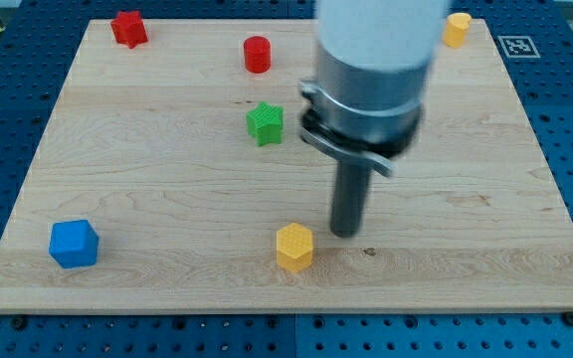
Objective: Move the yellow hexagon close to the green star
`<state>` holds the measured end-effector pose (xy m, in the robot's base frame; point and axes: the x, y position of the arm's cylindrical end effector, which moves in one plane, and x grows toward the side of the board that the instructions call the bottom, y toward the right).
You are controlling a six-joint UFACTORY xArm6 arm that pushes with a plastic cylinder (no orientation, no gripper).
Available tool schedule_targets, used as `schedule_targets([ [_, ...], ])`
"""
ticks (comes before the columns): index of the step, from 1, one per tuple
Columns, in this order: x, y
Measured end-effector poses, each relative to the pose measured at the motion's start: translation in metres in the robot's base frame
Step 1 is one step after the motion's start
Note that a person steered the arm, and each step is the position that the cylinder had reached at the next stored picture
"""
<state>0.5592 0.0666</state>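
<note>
The yellow hexagon (pixel 293 247) lies near the board's bottom edge, at the middle. The green star (pixel 265 123) sits well above it, in the upper middle of the board. My tip (pixel 344 233) rests on the board just to the right of the yellow hexagon and slightly above it, a small gap apart. The rod rises from it into the arm's large grey body, which hides part of the board's upper right.
A red cylinder (pixel 257 54) stands above the green star. A red star (pixel 128 28) is at the top left. A blue cube (pixel 74 244) is at the bottom left. A second yellow block (pixel 456 29) is at the top right corner.
</note>
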Motion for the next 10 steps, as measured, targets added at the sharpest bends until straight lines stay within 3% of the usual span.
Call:
schedule_targets([
  [1, 0.027, 0.001],
  [2, 0.027, -0.002],
  [4, 0.039, -0.071],
  [7, 0.034, -0.044],
  [10, 0.011, -0.082],
])
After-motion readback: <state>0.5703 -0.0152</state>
